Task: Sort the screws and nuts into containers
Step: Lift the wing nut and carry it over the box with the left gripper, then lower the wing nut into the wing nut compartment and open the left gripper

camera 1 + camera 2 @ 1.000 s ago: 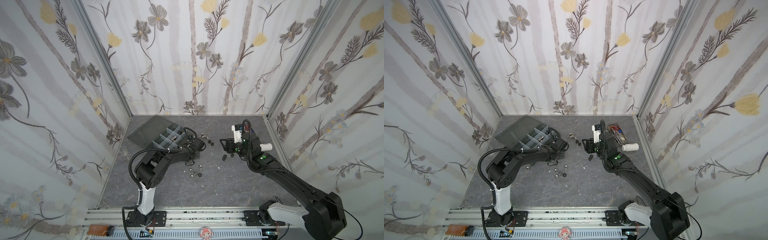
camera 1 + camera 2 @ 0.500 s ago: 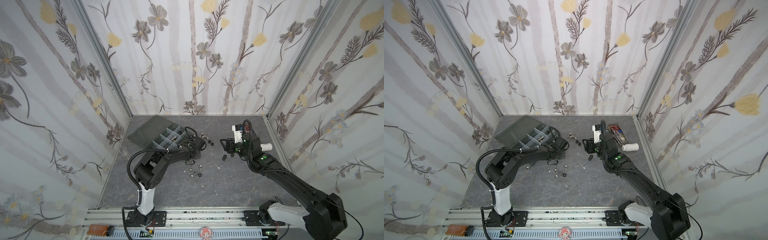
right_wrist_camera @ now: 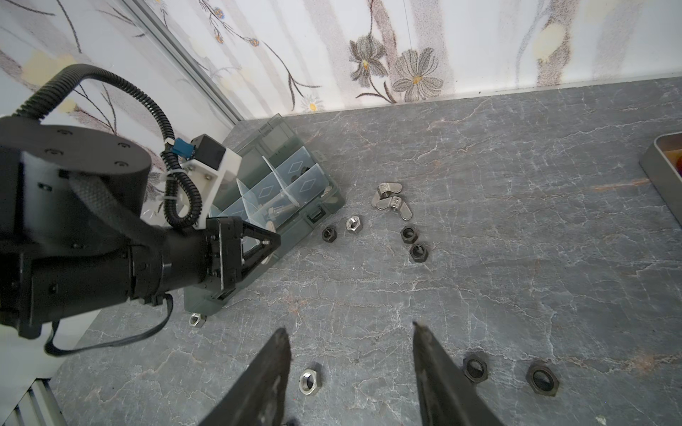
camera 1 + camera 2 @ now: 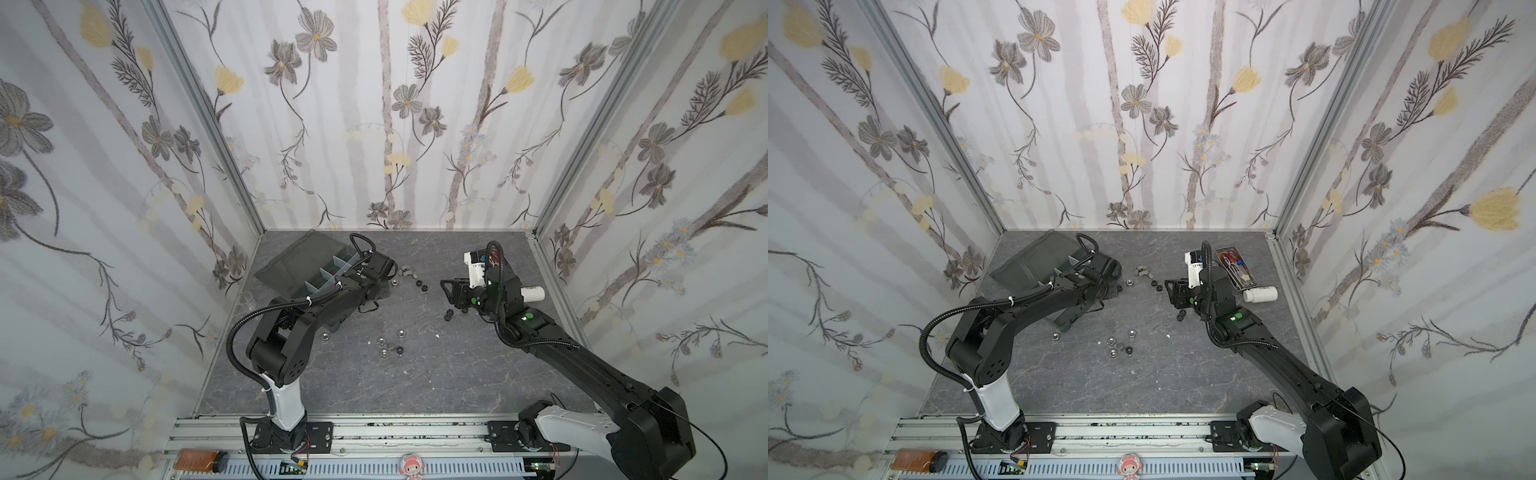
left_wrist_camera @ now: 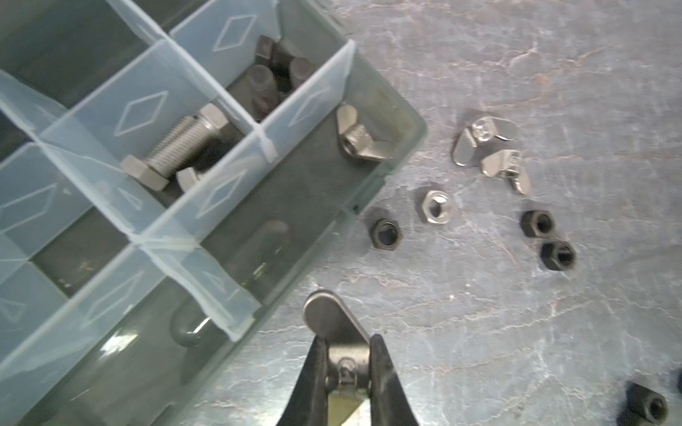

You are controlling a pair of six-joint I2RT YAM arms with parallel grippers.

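Operator, your left pincer [image 5: 347, 341] is clamped on a wing nut [image 5: 324, 313] beside the box [image 5: 391, 166], your right pincer [image 3: 348, 328] apart near a black nut [image 3: 475, 369].

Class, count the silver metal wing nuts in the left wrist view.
4. One wing nut in the smoky-grey plastic organizer box; two side by side on the table; one in the left gripper. Others may be hidden.

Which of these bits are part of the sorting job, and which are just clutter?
Job: organizer box, bolts inside it, loose hex nuts, loose wing nuts, wing nut held in left gripper.
Lying about: metal tray with scissors, white bottle.
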